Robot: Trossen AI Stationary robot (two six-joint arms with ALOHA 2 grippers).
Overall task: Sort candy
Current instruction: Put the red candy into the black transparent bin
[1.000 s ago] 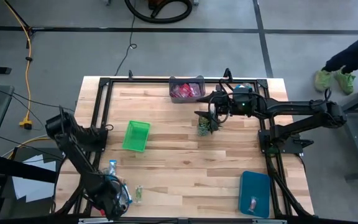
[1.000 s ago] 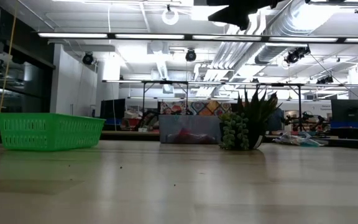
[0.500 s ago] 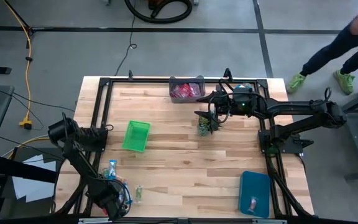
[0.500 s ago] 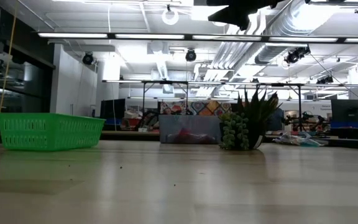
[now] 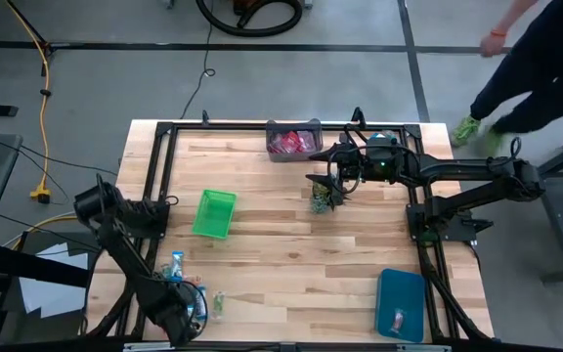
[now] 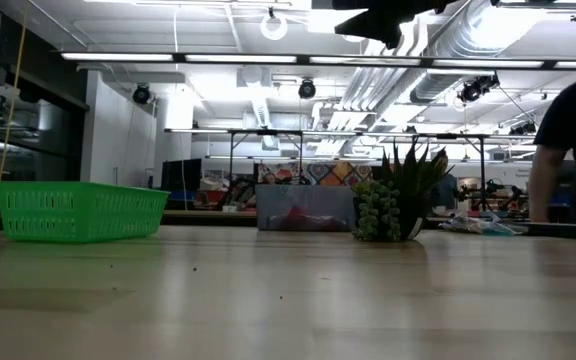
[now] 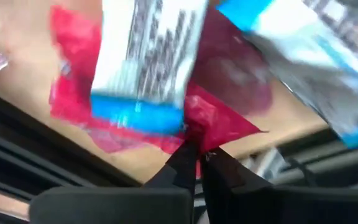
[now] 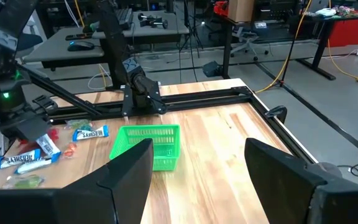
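Note:
The candy lies in a small heap at the table's near left corner: blue-and-white pieces (image 5: 176, 264), a greenish one (image 5: 218, 303) and a red one (image 7: 222, 93). My left gripper (image 5: 192, 305) is down at this heap, shut on the red candy. In the left wrist view a blue-and-white candy (image 7: 145, 62) lies over the red one. My right gripper (image 5: 332, 174) hangs open, high over the far middle of the table above the small green plant (image 5: 321, 198), touching nothing. My left gripper pinches the red candy's wrapper by its pointed edge (image 7: 194, 130) between its two fingertips. The fingers come steeply from above. The candy lies flat on the wood near the table's edge, with the blue-and-white piece still over its other end.
A green basket (image 5: 214, 213) stands left of centre. A grey bin (image 5: 293, 142) with red candy is at the far edge, and a blue bin (image 5: 400, 303) with one candy at the near right. A person (image 5: 536, 68) walks beyond the far right corner.
The person beyond the table's far right corner has walked farther into view. My left hand has turned a little over the candy heap. My right arm has kept still.

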